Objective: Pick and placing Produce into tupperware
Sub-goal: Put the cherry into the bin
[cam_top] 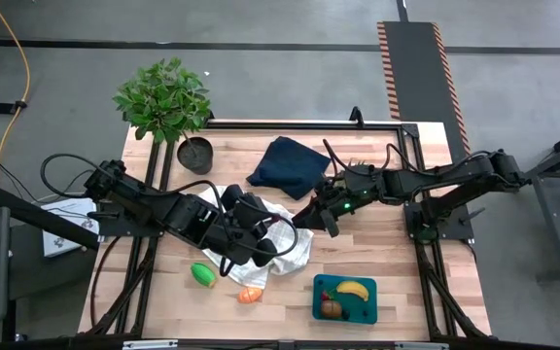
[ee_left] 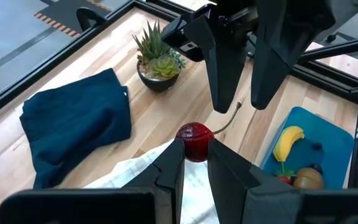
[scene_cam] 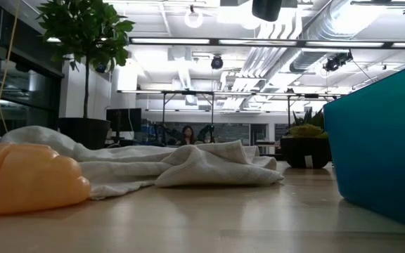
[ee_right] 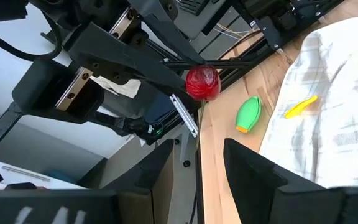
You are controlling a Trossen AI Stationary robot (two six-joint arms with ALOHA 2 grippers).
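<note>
Wooden surface (cam_top: 290, 301) mid-handoff: left gripper (ee_left: 194, 163) fingers pinching red cherry (ee_left: 195, 140), right gripper (ee_right: 197, 158) fingers parted facing it, probably needs closing on it next, then tupperware (cam_top: 368, 313).

We see the high view evenly lit from overhead, with soft shadows under both arms. In the low view the ceiling lamps (scene_cam: 192, 17) glare across the top, while the orange piece (scene_cam: 27, 176) at lower left sits dim and blurred.
</note>
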